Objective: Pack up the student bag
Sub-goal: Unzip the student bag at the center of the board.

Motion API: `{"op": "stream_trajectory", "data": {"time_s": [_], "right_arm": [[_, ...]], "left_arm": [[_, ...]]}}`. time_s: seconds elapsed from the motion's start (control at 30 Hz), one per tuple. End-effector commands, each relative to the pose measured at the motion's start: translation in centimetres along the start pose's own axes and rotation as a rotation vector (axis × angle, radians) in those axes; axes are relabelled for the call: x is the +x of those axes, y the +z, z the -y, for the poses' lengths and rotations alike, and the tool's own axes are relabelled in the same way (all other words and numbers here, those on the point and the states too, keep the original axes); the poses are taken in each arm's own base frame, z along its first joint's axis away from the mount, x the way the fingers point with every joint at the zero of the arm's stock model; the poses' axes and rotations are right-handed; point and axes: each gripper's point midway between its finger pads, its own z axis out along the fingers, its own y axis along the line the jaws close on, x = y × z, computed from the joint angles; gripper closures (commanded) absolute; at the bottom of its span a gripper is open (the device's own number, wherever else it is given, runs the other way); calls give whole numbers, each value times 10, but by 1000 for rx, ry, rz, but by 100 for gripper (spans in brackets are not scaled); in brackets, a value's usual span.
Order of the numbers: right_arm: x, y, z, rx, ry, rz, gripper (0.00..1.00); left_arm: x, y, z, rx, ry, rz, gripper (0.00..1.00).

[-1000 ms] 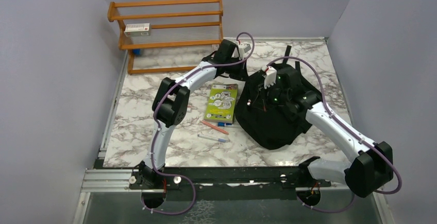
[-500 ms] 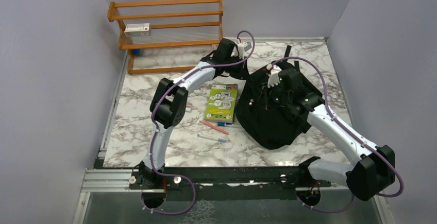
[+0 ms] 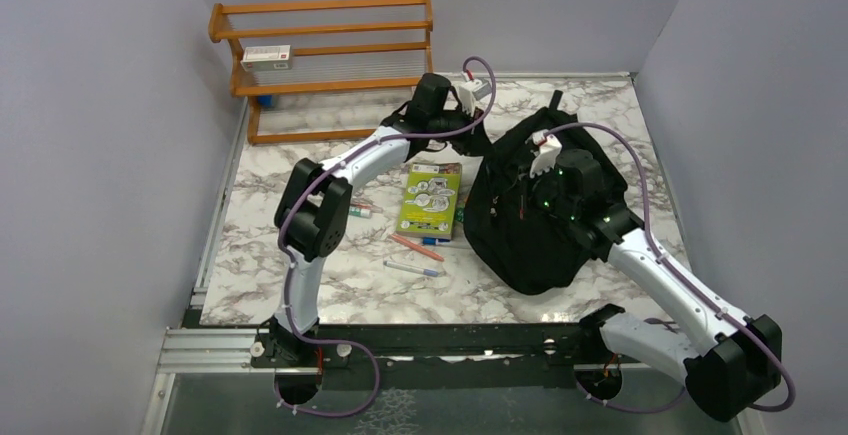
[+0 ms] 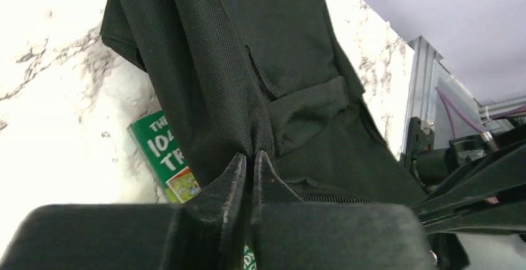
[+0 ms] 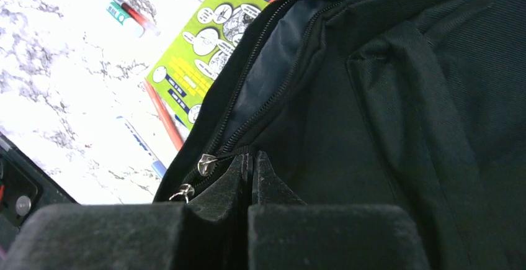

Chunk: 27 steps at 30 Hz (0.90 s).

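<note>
The student bag (image 3: pixel 530 225) is a large black backpack on the right half of the marble table, lifted a little at its far edge. My left gripper (image 4: pixel 250 158) is shut on a fold of the bag's fabric (image 4: pixel 260 96) at its far left edge (image 3: pixel 478 140). My right gripper (image 5: pixel 252 158) is shut on the cord of one of the zipper's two metal pulls (image 5: pixel 205 163); in the top view it sits on the bag's top (image 3: pixel 535 180). The zipper is partly open, showing dark lining (image 5: pixel 273 71). A green book (image 3: pixel 431 199) lies left of the bag.
Several pens (image 3: pixel 416 247) lie on the marble (image 3: pixel 300 255) in front of the green book, one more left of it (image 3: pixel 360 210). A wooden rack (image 3: pixel 330 65) stands at the back left with a small box (image 3: pixel 266 54). Walls close both sides.
Both grippers have moved up and a little to the right with the bag's fabric, so the bag's far edge has risen. The right gripper has moved only a little.
</note>
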Motion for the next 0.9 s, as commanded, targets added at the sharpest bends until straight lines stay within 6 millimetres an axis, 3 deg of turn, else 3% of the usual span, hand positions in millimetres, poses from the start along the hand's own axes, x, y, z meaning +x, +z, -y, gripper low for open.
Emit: {"op": "stream_trajectory", "data": {"time_s": [0.0,0.1,0.2,0.33,0.57,0.7,0.87], "right_arm": [[-18,5,-3,-11,11,93,99],[-15,10,-5,-27,12,78,99],[-12,14,-8,-52,16,64,99],[-10,20,-10,-69,24,67,99],[-5,31,-12,-94,35,31,99],[3,34,-10,-87,45,6,99],[3,36,-9,-77,61,-2,99]], "left_arm": [[-34,-13,39,61,103,80,81],[-33,-22,20,-47,39,94,60],[-34,-44,5,-133,-23,137,47],[-31,-76,3,-223,-45,194,37],[13,-105,17,-297,-114,189,30],[25,-104,27,-293,-166,194,29],[42,-72,58,-283,-133,157,26]]}}
